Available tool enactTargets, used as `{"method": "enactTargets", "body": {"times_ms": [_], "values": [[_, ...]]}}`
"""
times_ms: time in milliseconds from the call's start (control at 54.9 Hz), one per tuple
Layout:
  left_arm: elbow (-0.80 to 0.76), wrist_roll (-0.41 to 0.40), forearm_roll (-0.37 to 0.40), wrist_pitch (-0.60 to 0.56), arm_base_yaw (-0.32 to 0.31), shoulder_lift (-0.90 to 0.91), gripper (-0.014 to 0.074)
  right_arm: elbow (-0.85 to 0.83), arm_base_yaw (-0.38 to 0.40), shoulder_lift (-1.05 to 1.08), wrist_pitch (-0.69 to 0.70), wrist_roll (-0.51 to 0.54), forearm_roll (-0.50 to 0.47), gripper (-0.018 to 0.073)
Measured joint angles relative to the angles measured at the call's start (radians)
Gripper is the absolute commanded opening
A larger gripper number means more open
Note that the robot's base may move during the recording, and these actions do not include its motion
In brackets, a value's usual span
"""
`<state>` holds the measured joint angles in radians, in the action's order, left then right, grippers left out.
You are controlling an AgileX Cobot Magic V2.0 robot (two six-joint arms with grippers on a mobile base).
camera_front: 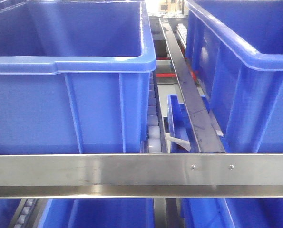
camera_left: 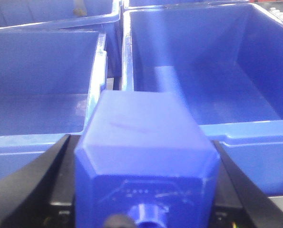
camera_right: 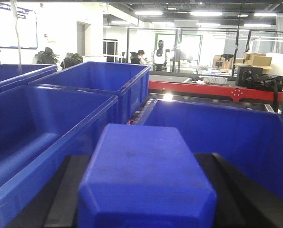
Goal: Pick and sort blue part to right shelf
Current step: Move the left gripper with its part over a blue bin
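The right shelf shows in the front view as a brushed-steel front rail [camera_front: 131,172], white roller tracks [camera_front: 152,118] and two large open blue crates [camera_front: 70,66] [camera_front: 246,61]. Neither gripper shows in that view. In the left wrist view my left gripper [camera_left: 142,156] is shut on a blue part [camera_left: 139,118], a blocky piece with bevelled corners, held over the near rims of two empty crates [camera_left: 36,137] [camera_left: 255,128]. In the right wrist view my right gripper [camera_right: 142,161] is shut on another blue part [camera_right: 143,185], in front of blue crates [camera_right: 46,123] [camera_right: 217,128].
A small narrow blue bin [camera_front: 177,121] sits in the gap between the crates, beside a dark steel divider strip [camera_front: 189,90]. More blue crates [camera_front: 108,213] lie below the rail. Behind the shelf is a red-edged bench [camera_right: 203,88] and an open office.
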<state>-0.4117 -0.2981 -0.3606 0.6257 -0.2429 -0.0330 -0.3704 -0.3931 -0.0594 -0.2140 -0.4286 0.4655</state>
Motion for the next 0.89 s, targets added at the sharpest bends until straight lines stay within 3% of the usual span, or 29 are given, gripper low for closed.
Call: {"method": "enactTargets", "body": {"times_ms": [892], "values": [[0.0,0.0,0.0,-0.017,0.0,-0.002,0.0279,0.0,0.0,0.0,0.0,0.0,0.0,0.0206]]}}
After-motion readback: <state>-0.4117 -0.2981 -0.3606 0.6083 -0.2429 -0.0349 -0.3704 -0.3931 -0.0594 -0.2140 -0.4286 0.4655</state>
